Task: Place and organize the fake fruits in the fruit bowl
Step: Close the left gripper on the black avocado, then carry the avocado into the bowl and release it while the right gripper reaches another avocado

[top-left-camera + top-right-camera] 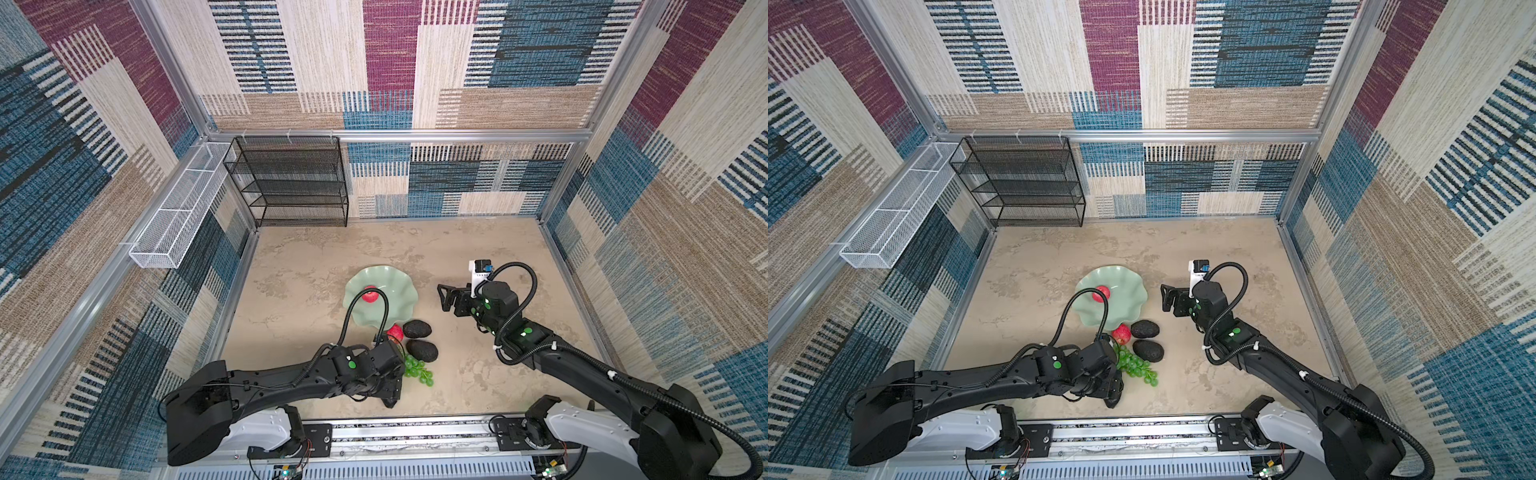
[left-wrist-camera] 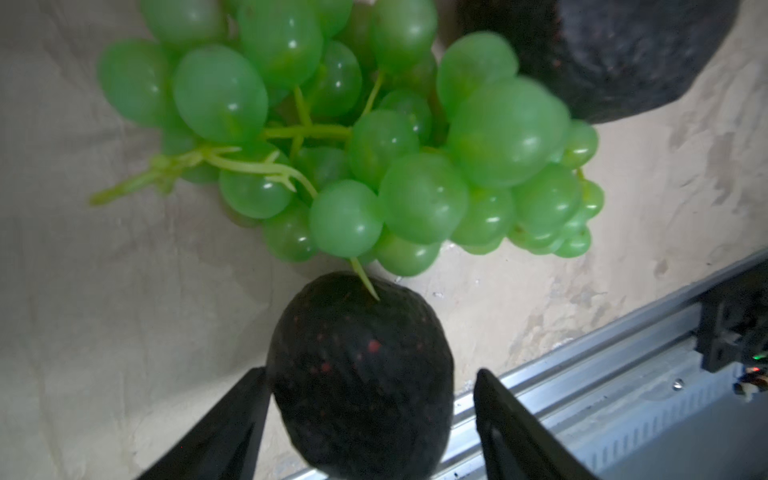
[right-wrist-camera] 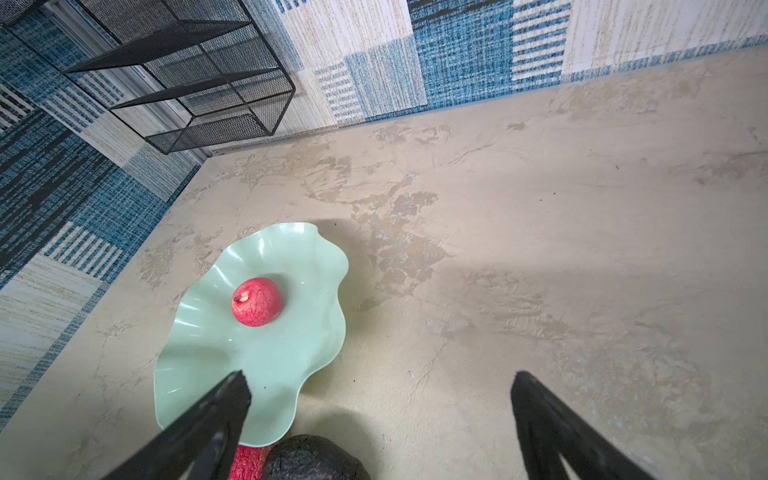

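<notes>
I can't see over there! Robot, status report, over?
Left gripper open, straddling an avocado. Right gripper open, empty. One apple in bowl. Grapes crowd the avocado.

No text, label, brand or number can be read anywhere. The white wrist-camera module [image 1: 477,272] carries a row of small dark marks — seen in both top views, too small to make out.
</notes>
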Action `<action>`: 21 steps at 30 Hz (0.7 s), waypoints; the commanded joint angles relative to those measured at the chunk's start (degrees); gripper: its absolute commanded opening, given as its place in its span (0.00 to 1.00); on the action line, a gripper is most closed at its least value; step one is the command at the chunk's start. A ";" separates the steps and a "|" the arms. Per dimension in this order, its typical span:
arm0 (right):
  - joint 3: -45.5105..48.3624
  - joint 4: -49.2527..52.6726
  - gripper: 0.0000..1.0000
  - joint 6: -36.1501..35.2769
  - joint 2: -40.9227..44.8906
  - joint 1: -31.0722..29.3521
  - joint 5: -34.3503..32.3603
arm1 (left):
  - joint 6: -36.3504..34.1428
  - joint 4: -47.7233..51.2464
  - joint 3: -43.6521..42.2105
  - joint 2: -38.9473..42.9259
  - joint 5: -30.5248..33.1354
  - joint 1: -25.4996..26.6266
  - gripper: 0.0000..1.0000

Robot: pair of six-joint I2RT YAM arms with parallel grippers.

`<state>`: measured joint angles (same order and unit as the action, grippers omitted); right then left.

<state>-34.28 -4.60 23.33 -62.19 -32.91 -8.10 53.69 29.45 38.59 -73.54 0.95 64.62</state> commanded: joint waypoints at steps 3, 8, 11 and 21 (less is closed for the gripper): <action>0.09 -0.08 1.00 0.16 0.52 0.02 -1.22 | -1.80 1.70 0.55 -0.04 0.73 -0.02 0.56; 0.36 -0.20 1.00 -0.03 0.65 0.10 -1.30 | -3.60 5.86 0.21 8.71 5.19 -0.15 0.54; 0.11 0.39 1.00 -0.70 0.50 0.12 -0.89 | -7.33 9.11 3.77 14.06 8.38 -1.87 0.54; 0.64 3.46 1.00 -0.74 3.16 0.12 0.53 | -26.73 2.47 18.52 3.37 0.21 -22.51 0.54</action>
<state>-34.04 -2.09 22.87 -59.79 -32.75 -8.05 35.86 36.49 53.49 -66.13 4.25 44.38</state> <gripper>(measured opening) 0.996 0.583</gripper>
